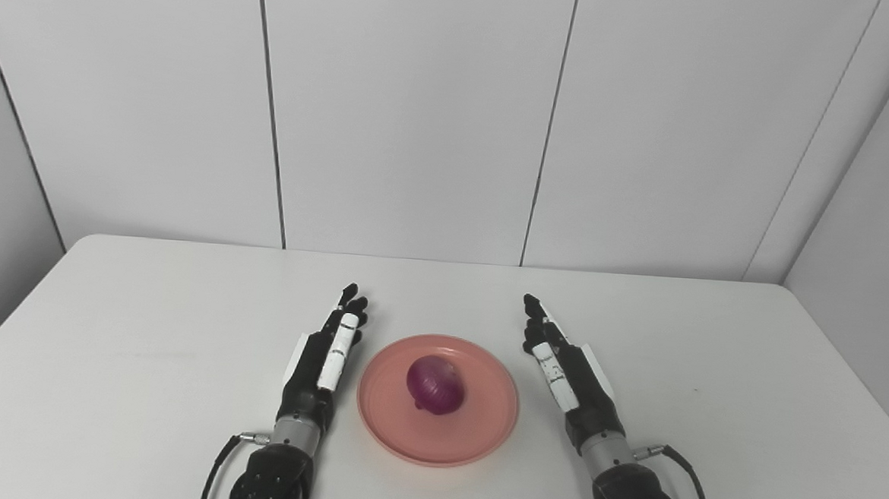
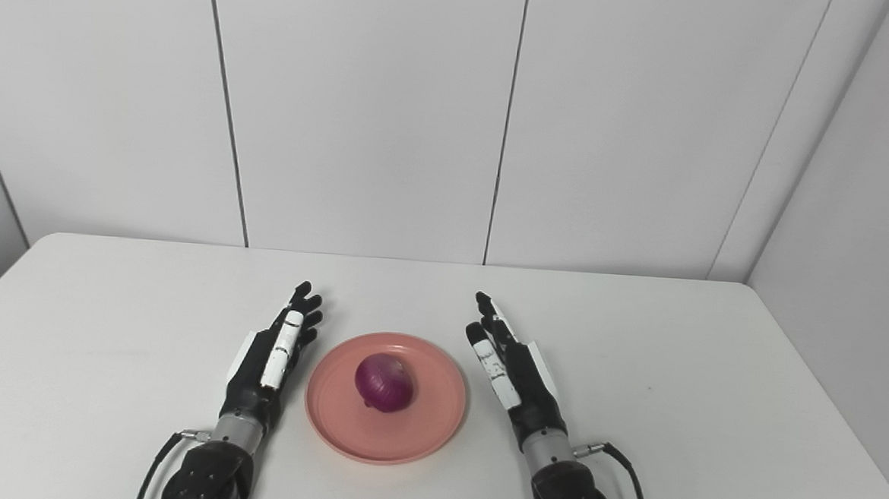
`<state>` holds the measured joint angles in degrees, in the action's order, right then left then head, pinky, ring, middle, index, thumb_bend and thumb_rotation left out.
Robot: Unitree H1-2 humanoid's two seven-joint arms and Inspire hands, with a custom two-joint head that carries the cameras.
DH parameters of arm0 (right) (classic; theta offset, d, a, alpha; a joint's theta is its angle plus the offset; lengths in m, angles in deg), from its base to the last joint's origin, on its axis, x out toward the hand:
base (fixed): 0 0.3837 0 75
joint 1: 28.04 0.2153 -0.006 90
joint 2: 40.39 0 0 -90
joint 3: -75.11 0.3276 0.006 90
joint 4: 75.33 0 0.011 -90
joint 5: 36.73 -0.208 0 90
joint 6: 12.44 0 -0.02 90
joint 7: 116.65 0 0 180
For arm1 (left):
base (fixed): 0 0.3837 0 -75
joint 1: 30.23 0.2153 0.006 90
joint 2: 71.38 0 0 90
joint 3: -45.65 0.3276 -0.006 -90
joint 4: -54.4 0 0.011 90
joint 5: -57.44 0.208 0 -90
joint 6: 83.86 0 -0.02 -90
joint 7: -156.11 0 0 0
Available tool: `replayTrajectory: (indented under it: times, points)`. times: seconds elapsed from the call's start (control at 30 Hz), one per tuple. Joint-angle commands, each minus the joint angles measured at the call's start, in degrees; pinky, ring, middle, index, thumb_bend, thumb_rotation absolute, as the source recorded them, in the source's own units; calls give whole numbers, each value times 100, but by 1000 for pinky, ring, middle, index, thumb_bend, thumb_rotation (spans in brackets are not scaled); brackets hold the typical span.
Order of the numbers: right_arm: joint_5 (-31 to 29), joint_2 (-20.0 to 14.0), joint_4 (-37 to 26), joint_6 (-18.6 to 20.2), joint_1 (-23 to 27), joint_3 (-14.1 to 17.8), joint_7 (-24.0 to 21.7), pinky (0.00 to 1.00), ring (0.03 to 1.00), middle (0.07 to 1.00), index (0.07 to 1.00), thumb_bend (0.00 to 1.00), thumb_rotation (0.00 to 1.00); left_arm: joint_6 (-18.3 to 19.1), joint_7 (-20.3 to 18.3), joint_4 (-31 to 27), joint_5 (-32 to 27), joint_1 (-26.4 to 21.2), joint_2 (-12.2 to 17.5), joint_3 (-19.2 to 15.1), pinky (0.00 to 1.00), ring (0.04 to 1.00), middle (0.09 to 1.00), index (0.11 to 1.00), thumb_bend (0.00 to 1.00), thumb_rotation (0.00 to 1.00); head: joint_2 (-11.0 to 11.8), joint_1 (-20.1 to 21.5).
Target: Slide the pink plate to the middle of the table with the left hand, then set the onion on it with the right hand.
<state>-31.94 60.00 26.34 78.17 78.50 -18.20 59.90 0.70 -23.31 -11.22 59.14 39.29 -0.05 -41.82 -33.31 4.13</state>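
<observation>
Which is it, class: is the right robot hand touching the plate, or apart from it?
Apart. In the left eye view, a strip of bare table shows between the right robot hand and the plate rim.

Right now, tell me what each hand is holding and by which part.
Nothing is held. The left hand and right hand are open, fingers extended, either side of the pink plate. The onion sits on it, untouched.
</observation>
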Motion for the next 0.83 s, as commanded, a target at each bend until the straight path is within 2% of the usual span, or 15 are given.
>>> replayTrajectory:
  times: [0.0,0.13,0.27,0.4,0.53,0.8]
  points:
    - [-293,85,-70,32,213,89,-108,1000,1000,996,981,744,1000,-182,-70,74,-16,82,122,-27,954,948,955,953,556,1000,1,-11]
    - [-633,180,-13,139,231,134,-286,1000,1000,1000,999,713,1000,-224,-117,90,-55,88,153,-36,957,953,961,956,560,1000,19,-11]
    - [-799,185,128,8,254,83,-477,1000,1000,1000,1000,655,1000,-271,-115,100,-28,89,179,-30,952,954,962,957,549,1000,22,3]
    - [-901,173,216,-119,257,86,-595,1000,1000,1000,1000,661,1000,-263,-122,91,-9,102,192,-26,953,955,963,958,549,1000,20,-8]
    - [-965,189,215,-140,241,97,-604,1000,1000,1000,1000,662,1000,-241,-170,81,-41,117,204,-33,955,956,962,955,550,1000,8,-6]
    - [-963,356,211,-245,237,260,-341,1000,1000,1000,1000,651,1000,-216,-207,49,-9,145,204,-10,958,956,963,958,552,1000,0,18]
